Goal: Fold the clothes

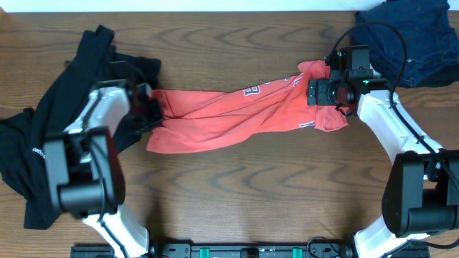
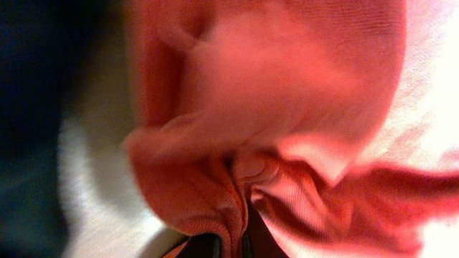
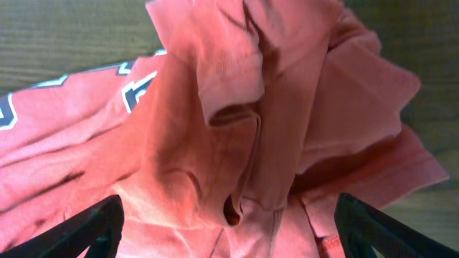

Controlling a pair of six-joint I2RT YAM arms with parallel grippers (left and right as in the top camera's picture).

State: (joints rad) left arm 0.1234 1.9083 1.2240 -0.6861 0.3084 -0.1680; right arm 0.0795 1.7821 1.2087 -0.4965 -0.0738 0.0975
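The red-orange T-shirt [image 1: 229, 118] with white-and-black lettering lies stretched left to right across the wooden table. My left gripper [image 1: 149, 107] is shut on its left end; the left wrist view shows a fold of red fabric [image 2: 287, 93] pinched between the jaws [image 2: 233, 247]. My right gripper [image 1: 317, 93] sits over the bunched right end. In the right wrist view its fingers [image 3: 229, 218] are spread wide, with crumpled shirt fabric [image 3: 237, 107] between them. The black top [image 1: 21, 165] with small white logos lies crumpled at the far left, partly under my left arm.
A dark blue garment [image 1: 416, 36] is heaped at the back right corner, close behind my right arm. Bare wooden table [image 1: 244, 193] runs along the front. The black top reaches the table's left edge.
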